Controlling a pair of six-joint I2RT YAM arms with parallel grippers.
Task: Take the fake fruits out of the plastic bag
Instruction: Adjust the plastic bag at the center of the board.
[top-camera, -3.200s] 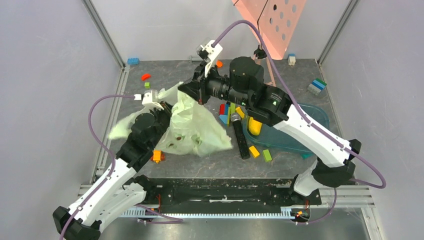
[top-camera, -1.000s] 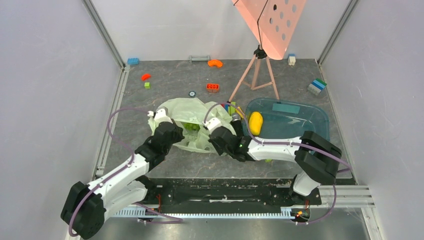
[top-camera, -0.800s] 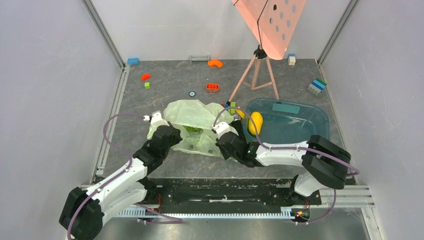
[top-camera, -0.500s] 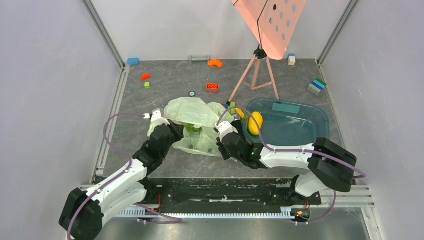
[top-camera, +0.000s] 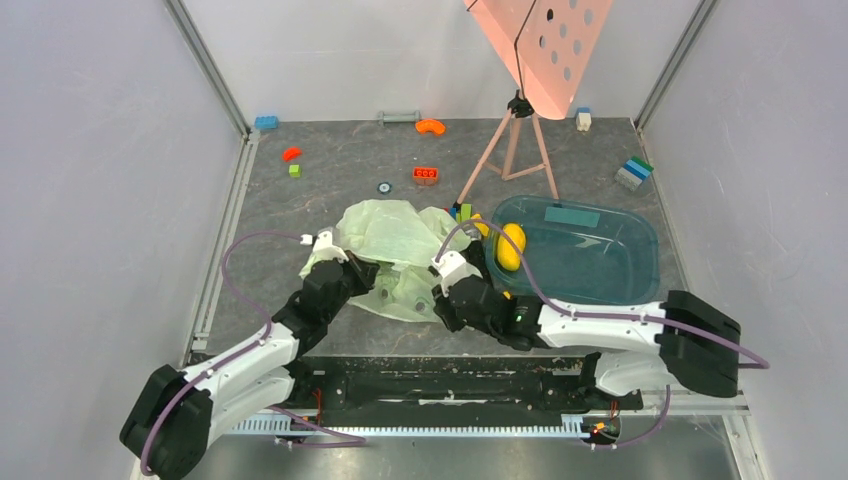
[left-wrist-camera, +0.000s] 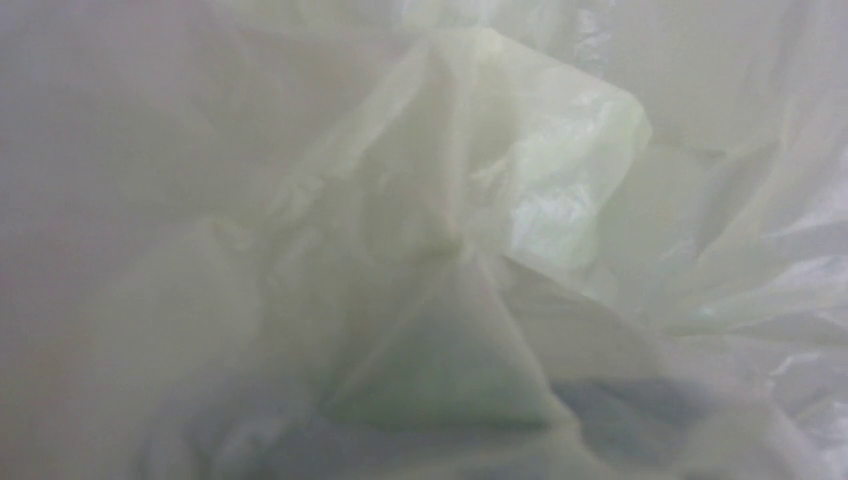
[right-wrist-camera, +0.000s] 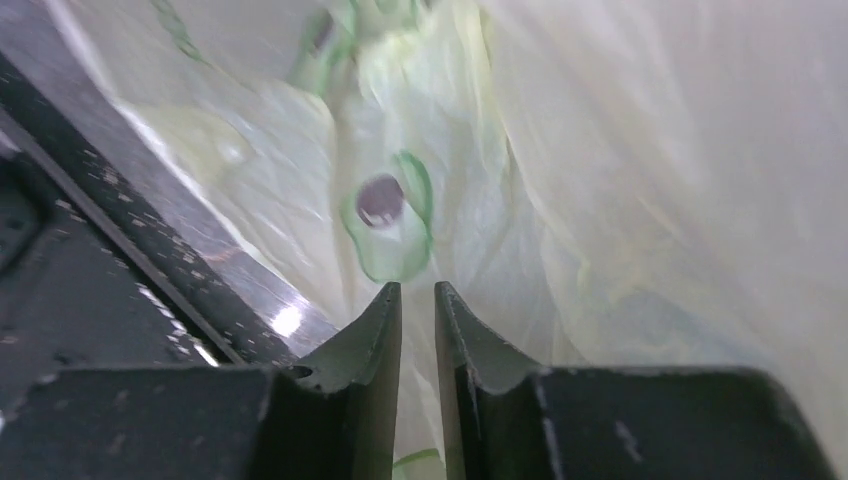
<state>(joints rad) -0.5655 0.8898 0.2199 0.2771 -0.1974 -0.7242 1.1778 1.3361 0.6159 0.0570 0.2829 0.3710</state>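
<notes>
The pale-green plastic bag lies crumpled on the table between both arms. My left gripper is buried in the bag's left side. Film fills the left wrist view and hides the fingers, and a dim dark-green shape shows through it. My right gripper sits low at the bag's near right edge. In the right wrist view the right gripper has its jaws a narrow gap apart, with bag film showing beyond the gap. A yellow oblong fake fruit lies in the teal tray.
A tripod holding a pink perforated panel stands behind the tray. Loose bricks lie at the back: orange, red, blue and a striped stack. The black front rail runs on the near side of my right fingers.
The bag, held high by both grippers earlier, now lies on the table. Over the last second both wrists drew nearer the front edge, and the right jaws parted slightly.
</notes>
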